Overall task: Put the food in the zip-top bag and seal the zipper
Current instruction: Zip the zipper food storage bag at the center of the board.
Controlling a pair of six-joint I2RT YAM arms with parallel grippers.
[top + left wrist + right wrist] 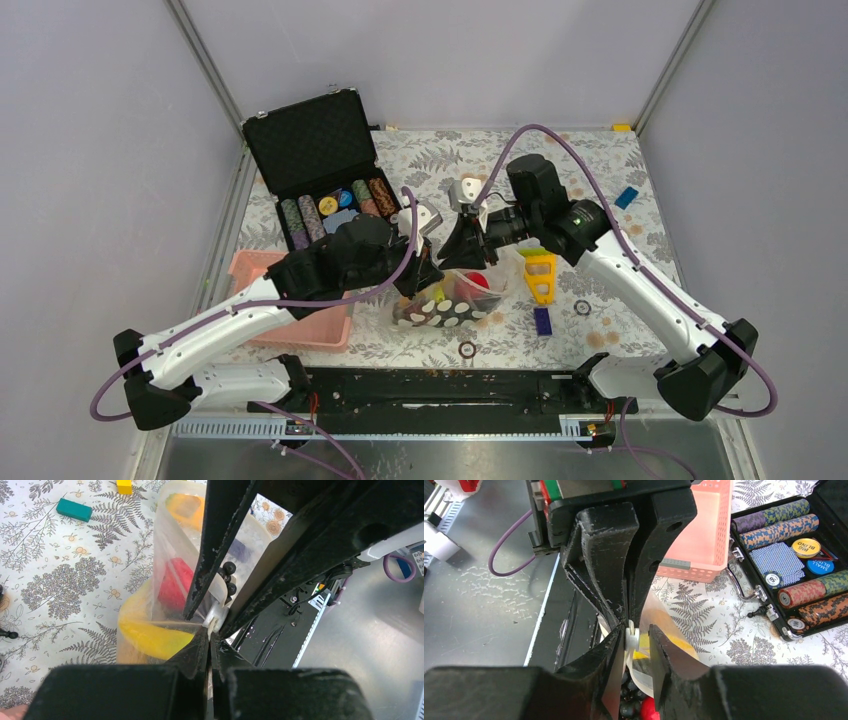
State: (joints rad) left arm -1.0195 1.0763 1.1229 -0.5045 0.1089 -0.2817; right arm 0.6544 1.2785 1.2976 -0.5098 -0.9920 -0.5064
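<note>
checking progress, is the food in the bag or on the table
In, at least partly: red fruit, banana and grapes show through the zip-top bag.

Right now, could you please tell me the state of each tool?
Left tool: closed, pinching the zipper.
Right tool: slightly open, straddling the zipper, gap visible beside it.
</note>
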